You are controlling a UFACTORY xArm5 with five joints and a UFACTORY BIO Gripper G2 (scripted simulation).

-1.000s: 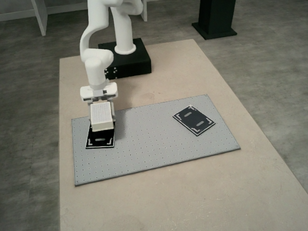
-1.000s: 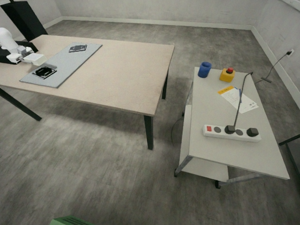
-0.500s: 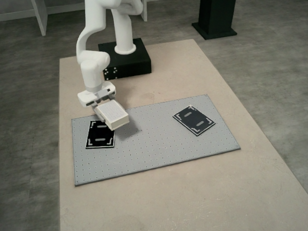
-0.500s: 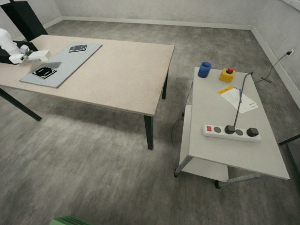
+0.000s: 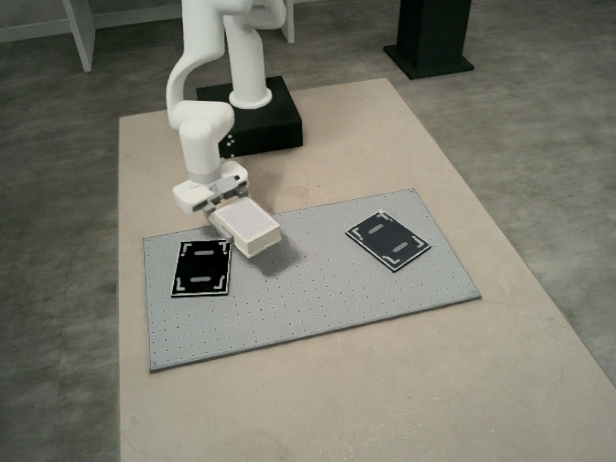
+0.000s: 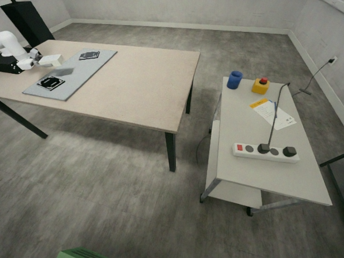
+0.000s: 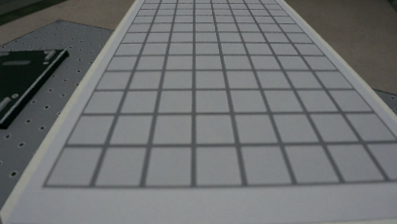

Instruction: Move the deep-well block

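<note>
The white rectangular deep-well block (image 5: 246, 224) (image 6: 51, 60) (image 7: 209, 101) is held clamped by the white-and-grey gripper (image 5: 239, 218) (image 6: 47, 61) above the grey perforated board (image 5: 310, 280) (image 6: 84, 73), near the left black nest (image 5: 202, 266) (image 6: 51, 83), one finger largely hidden, its far end cut off in the wrist view.

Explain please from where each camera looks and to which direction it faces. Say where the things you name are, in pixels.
Top: above the table (image 5: 350, 375) (image 6: 139, 84), facing down toward the arm (image 5: 202, 145) (image 6: 15, 47); arm and gripper (image 5: 241, 219) (image 6: 48, 61) show.
Exterior: high, facing down over table and trolley (image 6: 240, 176); arm at left edge.
Wrist: near the gripper, facing along the block (image 5: 247, 220) (image 6: 51, 60) (image 7: 209, 128); no robot part shows.
Top and exterior share block, N1 (image 5: 202, 266) (image 6: 51, 82) and N2 (image 5: 387, 239) (image 6: 89, 55).
</note>
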